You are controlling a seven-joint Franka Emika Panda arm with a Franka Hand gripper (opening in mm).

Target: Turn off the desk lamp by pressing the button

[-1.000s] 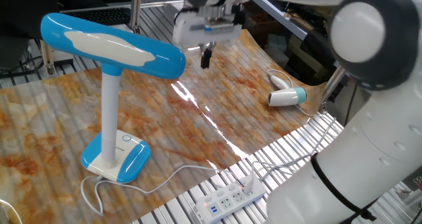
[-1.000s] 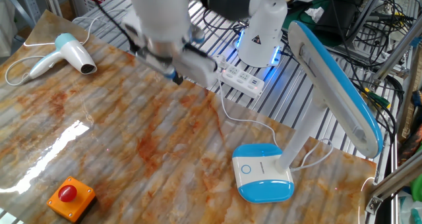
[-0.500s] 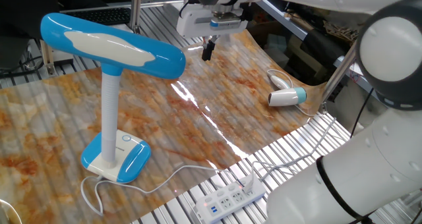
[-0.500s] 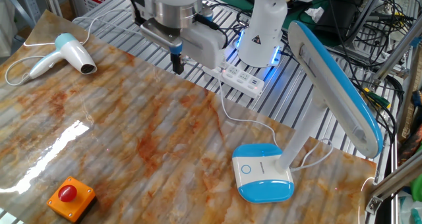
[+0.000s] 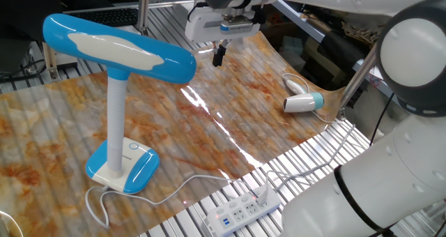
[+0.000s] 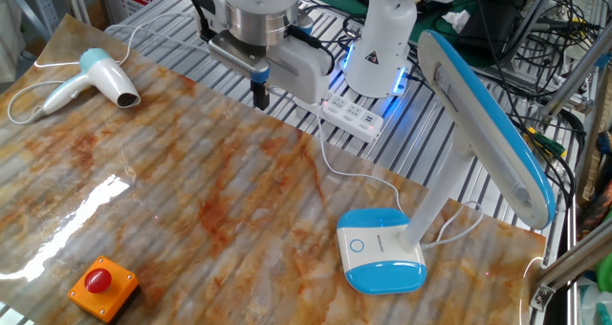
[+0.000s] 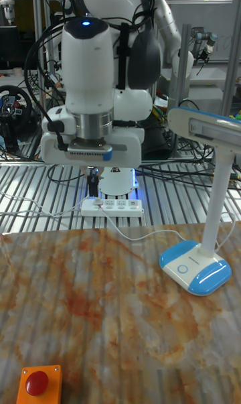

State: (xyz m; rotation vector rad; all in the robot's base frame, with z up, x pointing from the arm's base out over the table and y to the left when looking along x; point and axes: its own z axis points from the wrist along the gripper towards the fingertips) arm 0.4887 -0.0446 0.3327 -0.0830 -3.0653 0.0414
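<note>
Item: single robot arm with a white-bodied two-finger gripper (image 6: 258, 96), its dark fingers pointing down, held in the air high above the middle of the orange-veined marbled table sheet (image 6: 191, 191), well away from the white power strip (image 6: 352, 115) on the metal slats. Finger state: the fingers read as one dark stub in both fixed views and show as a dark stub below the gripper in the tall view; they are together, and nothing is held. Item: tall blue-and-white plastic desk lamp (image 6: 478, 124) with long oval blue head, slim pale column and rounded blue-white base (image 6: 381, 251), standing at a corner of the sheet. Item: small round white touch button (image 6: 357, 246), ringed by a thin circle, flush in the base's white face on the side away from the column, facing upward. Governing relation: the button lies well apart from the gripper, lower down and across the sheet toward the lamp corner; in the tall view it sits right of and below the wrist (image 7: 90, 146). Judgement: the approach calls for a sideways traverse to above the base, then a straight descent, keeping clear of the overhanging head. Also present: white-and-blue hair-dryer-shaped gadget (image 6: 96, 76); orange box with red button (image 6: 100, 285).
</note>
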